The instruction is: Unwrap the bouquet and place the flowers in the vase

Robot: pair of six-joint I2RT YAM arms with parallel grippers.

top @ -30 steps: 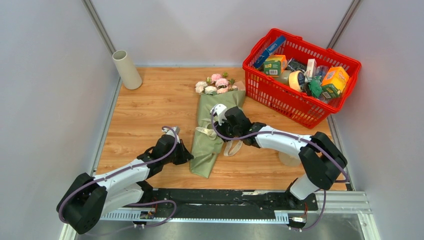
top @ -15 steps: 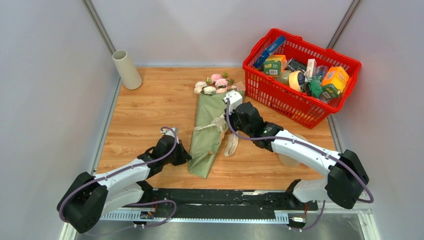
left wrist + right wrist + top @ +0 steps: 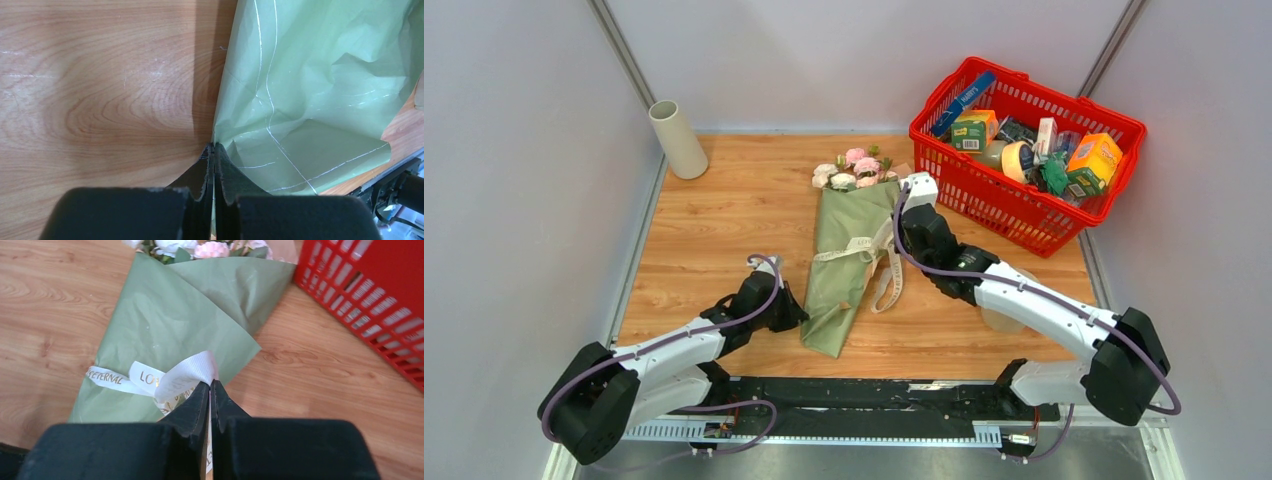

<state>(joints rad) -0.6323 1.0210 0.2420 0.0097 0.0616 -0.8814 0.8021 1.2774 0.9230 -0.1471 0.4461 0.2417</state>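
Right gripper (image 3: 210,383) pulled ribbon (image 3: 186,372) farther | left gripper (image 3: 214,148) seemingly pinching bouquet (image 3: 310,100)

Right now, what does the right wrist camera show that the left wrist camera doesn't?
Only the right wrist view: the right gripper pinching the cream ribbon, the flowers and a red basket. Only the left wrist view: the left gripper shut on the paper's edge. Both: the green paper of the bouquet and the wooden table.

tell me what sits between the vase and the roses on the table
Nothing sits there. In the top view, the stretch between the vase and the roses is bare wooden table.
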